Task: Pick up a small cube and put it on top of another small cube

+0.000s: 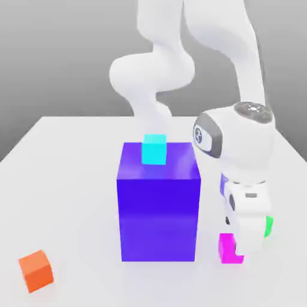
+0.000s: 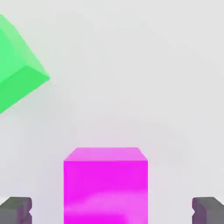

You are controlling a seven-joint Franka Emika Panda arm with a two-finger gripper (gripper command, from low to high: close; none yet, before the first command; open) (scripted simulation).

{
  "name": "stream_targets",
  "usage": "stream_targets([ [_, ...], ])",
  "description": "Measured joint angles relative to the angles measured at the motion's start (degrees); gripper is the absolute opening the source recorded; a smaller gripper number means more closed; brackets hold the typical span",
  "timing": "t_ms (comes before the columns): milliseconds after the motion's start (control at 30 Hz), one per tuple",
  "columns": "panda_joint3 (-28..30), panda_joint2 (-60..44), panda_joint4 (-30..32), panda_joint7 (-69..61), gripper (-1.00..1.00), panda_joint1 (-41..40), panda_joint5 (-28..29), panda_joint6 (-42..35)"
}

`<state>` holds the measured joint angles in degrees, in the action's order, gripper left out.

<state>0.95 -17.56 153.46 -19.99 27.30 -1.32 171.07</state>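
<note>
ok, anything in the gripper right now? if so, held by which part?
Nothing held. The gripper is open, its fingers standing apart on either side of the magenta cube, with a gap between each finger and the cube.

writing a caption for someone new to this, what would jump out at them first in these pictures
Probably the big glossy blue block in the middle of the exterior view, with a small cyan cube sitting on top. Next, the bright magenta cube between the open gripper's fingers in the hand view, and the orange cube alone near the exterior view's lower left.
</note>
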Motion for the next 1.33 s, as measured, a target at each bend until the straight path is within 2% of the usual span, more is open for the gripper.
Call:
stream_targets([
  [33,-0.3,-1.4,-0.2,-0.1,-1.00,0.2,0.6,0.4],
  [267,-0.3,-1.1,-0.2,0.1,-1.00,0.2,0.4,0.1],
  [467,0.3,9.8,1.9,0.7,-1.00,0.2,0.9,-8.0],
  [700,-5.2,21.8,5.2,4.3,-1.00,10.4,0.3,-16.7],
  [900,-4.9,12.6,5.1,6.4,-1.00,11.0,2.5,-7.6],
  [933,-4.7,11.1,5.0,6.7,1.00,11.1,2.9,-6.3],
  [1167,-4.6,11.1,5.0,6.8,1.00,11.1,2.9,-6.2],
  [1333,-4.9,20.0,5.5,5.3,1.00,11.5,0.8,-14.6],
])
